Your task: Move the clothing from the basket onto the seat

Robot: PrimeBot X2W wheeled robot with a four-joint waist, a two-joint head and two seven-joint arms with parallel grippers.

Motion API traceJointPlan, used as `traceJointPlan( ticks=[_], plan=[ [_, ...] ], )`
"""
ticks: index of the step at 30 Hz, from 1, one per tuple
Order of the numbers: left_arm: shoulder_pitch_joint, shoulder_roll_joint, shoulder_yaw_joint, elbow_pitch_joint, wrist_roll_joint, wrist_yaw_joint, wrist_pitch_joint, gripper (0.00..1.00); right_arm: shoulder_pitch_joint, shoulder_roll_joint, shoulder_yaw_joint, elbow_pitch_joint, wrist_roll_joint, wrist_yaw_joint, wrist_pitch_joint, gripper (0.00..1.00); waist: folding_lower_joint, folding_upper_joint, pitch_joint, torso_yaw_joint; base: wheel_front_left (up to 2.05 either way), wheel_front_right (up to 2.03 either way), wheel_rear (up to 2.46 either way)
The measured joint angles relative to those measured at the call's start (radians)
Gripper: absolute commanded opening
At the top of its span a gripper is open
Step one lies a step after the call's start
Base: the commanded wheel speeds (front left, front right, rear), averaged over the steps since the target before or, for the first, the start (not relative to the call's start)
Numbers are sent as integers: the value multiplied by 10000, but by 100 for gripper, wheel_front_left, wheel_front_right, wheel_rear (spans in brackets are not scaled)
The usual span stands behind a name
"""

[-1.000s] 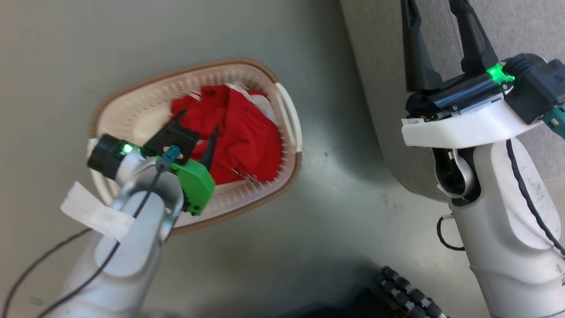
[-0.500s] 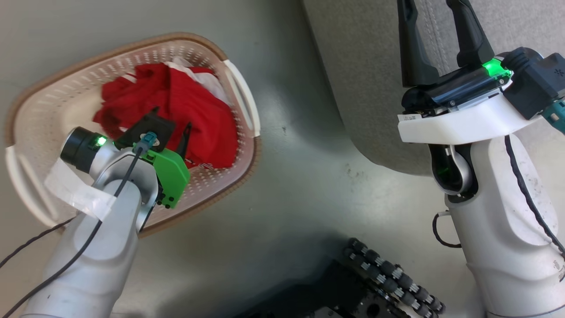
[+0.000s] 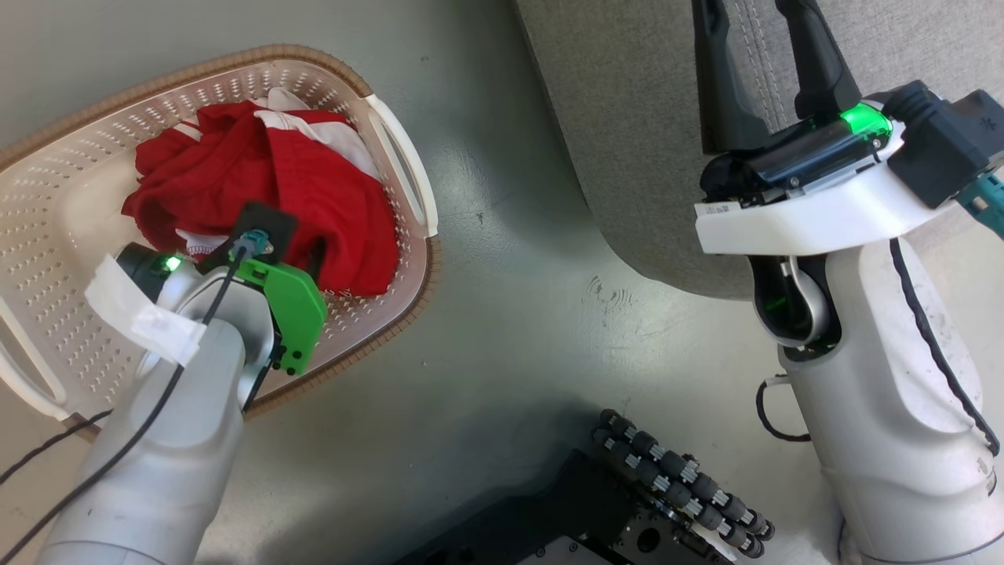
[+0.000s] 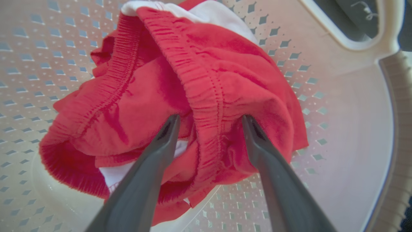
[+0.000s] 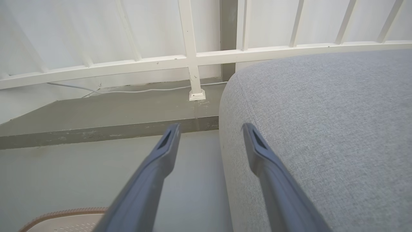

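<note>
Left claw (image 4: 210, 118), fingers apart, tips pressed into the red clothing (image 4: 225, 74) in the basket (image 3: 70, 204); right claw (image 5: 209, 129), also apart and empty, above the seat's (image 5: 322, 112) edge.

1 basket (image 3: 70, 204), left side, on floor. 2 white handles on it: right handle (image 3: 404, 169), near-left handle (image 3: 39, 402). 1 heap of clothing (image 3: 314, 180) in it, red fabric + white bits; no. of separate garments can't tell. 1 grey seat (image 3: 627, 157), far right. 2 grippers: left gripper (image 4: 210, 119), right gripper (image 5: 210, 127), 2 dark fingers ea. 1 white railing (image 5: 193, 61) far back, 1 white cable (image 5: 145, 91) at its foot.
</note>
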Motion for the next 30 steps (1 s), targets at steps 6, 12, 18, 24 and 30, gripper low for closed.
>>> traceJointPlan(
  ticks=[6, 12, 18, 24, 30],
  plan=[
    [-299, -38, -2, 360, -104, -21, 134, 0, -96, 6, 31, -6, 33, -79, 0, 100, 0, 0, -17, 2, 0, 0, 0],
    [-375, -213, -23, 652, -211, -25, -8, 0, -98, 6, 27, 29, 15, -82, 0, 100, 0, 0, -136, 73, 0, 0, 0],
    [-383, -359, -136, 897, -251, -27, -334, 0, -98, 4, 21, 165, -113, -82, 0, 100, 0, 0, -410, 259, 0, 0, 0],
    [-372, -646, -205, 957, -571, -29, -951, 0, -87, 4, -151, 435, -769, -79, 0, 100, 0, 0, -893, 594, 0, 0, 0],
    [-221, -817, -88, 957, -909, -31, -1542, 0, 34, -38, -370, 754, -1074, -69, 0, 100, 0, 0, -1384, 1040, 0, 0, 0]
  ],
)
